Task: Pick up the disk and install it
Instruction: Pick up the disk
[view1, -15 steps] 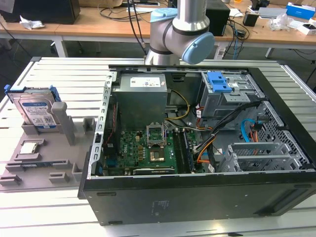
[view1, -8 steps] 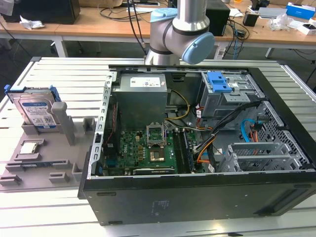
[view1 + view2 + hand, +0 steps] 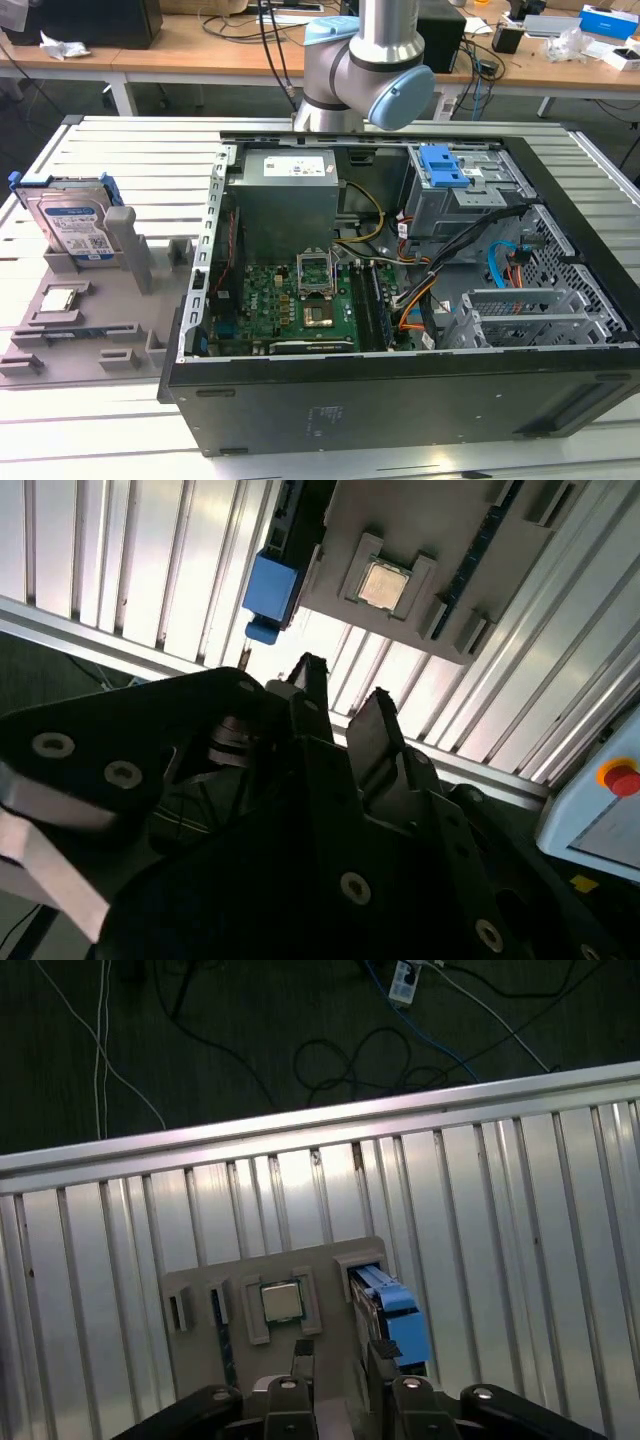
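Above bench (image 3: 130, 150), gripper (image 3: 343, 688) hangs w/ jaws partly open, nothing held. Disk (image 3: 70, 222) stands on edge in gray fixture (image 3: 70, 335), well apart from gripper, at exterior view's left beside open PC case (image 3: 400, 400).

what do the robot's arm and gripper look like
In the exterior view, the arm is a silver-grey metal tube with rounded joints and light blue joint caps. In the second wrist view, the gripper is black. It is built from flat angular plates fastened with round silver screws and ends in two narrow dark fingers.
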